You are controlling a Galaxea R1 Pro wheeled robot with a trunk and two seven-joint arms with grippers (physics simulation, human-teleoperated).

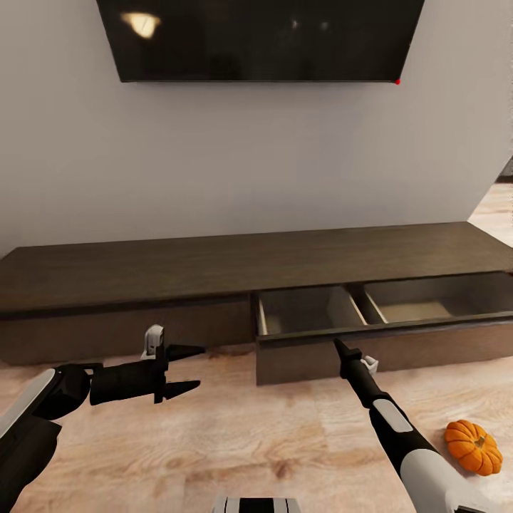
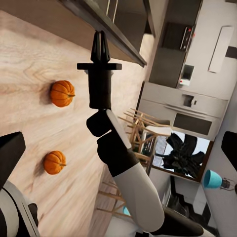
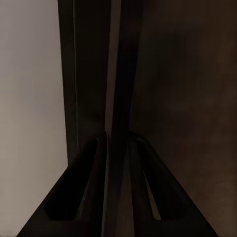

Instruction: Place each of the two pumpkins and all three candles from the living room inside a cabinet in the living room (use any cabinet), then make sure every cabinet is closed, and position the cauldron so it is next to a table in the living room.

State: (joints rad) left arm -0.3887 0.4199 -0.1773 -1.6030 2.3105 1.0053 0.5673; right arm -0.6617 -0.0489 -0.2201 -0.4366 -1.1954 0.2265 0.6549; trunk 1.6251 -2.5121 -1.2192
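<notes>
- Right gripper (image 1: pixel 340 347): nearest the lens in the right wrist view, where its two fingers (image 3: pixel 81 187) straddle the thin top edge of the drawer front (image 1: pixel 385 356), one on each side; clenched on that edge, as far as the dark close-up allows.
- Drawer: part of the cabinet (image 1: pixel 214 263), pulled out from its right half; two pale compartments lie open to view, and no pumpkin or candle is visible in them.
- Left gripper (image 1: pixel 184 370): released, fingers apart, holding nothing, hovering above the floor (image 1: pixel 214 434) in front of the closed left half of the cabinet.
- Pumpkins: one (image 1: pixel 474 447) lies on the floor beside the right forearm, just short of the drawer; the left wrist view shows two (image 2: pixel 62 93) (image 2: pixel 54 162) on the floor, apart from each other. Candles, cauldron and table cannot be located here.
- Hazard 1: the hold is on a narrow lip. A pull off the drawer's line of travel would probably let the fingers slip off or jam the drawer.
- Hazard 2: the near pumpkin sits close to the right arm. A low sweep of that arm, or a base move, could knock it, and a round body would likely roll out of reach.
- Hazard 3: the extended drawer stands in the robot's way; driving forward before letting go could ram it.
- Hazard 4: all cabinets must end closed; leaving this drawer out fails the task.
</notes>
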